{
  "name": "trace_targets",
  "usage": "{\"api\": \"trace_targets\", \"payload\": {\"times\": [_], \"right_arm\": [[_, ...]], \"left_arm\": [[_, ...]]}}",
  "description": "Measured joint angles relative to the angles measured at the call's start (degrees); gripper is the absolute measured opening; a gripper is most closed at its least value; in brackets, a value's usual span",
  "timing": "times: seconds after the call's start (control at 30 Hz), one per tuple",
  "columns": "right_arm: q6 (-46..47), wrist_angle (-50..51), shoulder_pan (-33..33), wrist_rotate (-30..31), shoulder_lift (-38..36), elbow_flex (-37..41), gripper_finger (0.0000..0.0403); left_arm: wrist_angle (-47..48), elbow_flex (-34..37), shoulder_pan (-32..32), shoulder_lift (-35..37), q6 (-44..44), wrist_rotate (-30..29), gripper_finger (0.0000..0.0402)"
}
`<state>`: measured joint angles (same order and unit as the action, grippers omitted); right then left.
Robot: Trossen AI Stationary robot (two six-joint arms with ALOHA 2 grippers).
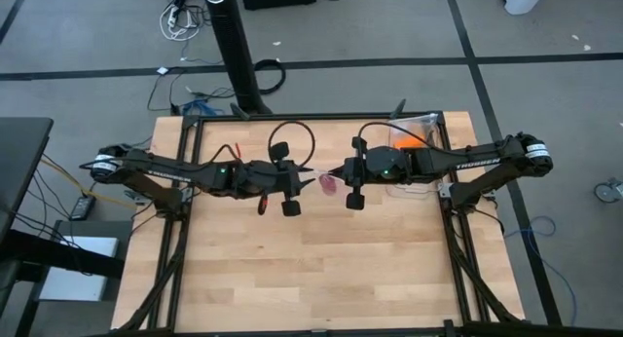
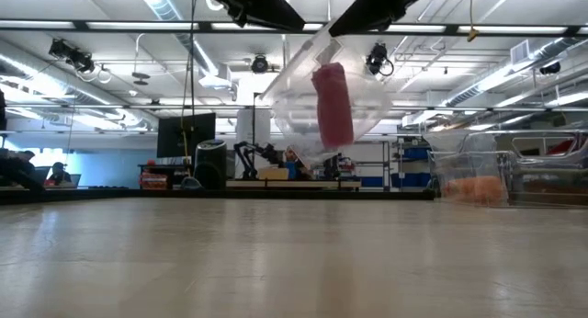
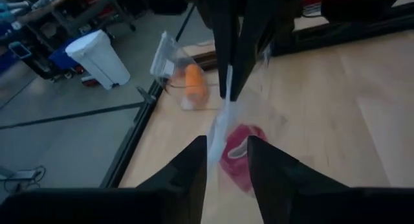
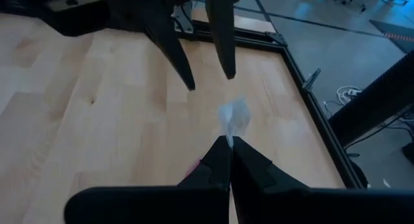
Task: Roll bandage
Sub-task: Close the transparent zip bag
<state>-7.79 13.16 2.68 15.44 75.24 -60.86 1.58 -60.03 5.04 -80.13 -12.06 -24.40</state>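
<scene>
The jaws differ. The right gripper [image 4: 228, 145] is pinched closed on the top edge of a clear plastic bag [image 2: 312, 97]. The left gripper [image 3: 226, 160] stands with a gap between its fingers, the film passing through that gap, so it seems to have no hold on it. The two grippers meet above the middle of the table [image 1: 311, 269], arms stretched in from either side.

The bag hangs clear of the wood, and inside it sits the bandage [image 2: 333, 105], a magenta-pink roll standing roughly upright at the bag's bottom. From above it shows as a pink patch just below the fingertips.

The load appears light: one pinch of thin film carries it without visible strain. The film is likely slick and limp, so it would crumple and slide rather than hold a shape. The bandage itself looks soft and squashy, not fragile, and it could unwind if taken by a loose end. The surest hold is probably across the roll's middle, once it is out of the bag. For the bag, the top edge serves best.

Farther off, near the table's right rear corner, lies an orange roll [image 3: 194, 85] in a second clear bag [image 3: 165, 54].
</scene>
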Motion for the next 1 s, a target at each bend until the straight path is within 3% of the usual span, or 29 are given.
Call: {"api": "trace_targets", "payload": {"times": [0.43, 0.6, 1.0], "right_arm": [[-2.85, -2.19, 2.21, -0.20, 0.05, 0.02, 0.0000], [-2.89, -2.39, 2.21, -0.20, 0.05, 0.02, 0.0000], [-3.30, -2.92, 2.23, -0.28, 0.07, 0.07, 0.0000]], "left_arm": [[-0.05, 0.00, -0.26, -0.45, -2.14, 1.14, 0.0122], [-0.03, 0.00, -0.26, -0.45, -2.74, 4.72, 0.0119], [-0.03, 0.00, -0.26, -0.45, -4.40, 4.95, 0.0044]]}}
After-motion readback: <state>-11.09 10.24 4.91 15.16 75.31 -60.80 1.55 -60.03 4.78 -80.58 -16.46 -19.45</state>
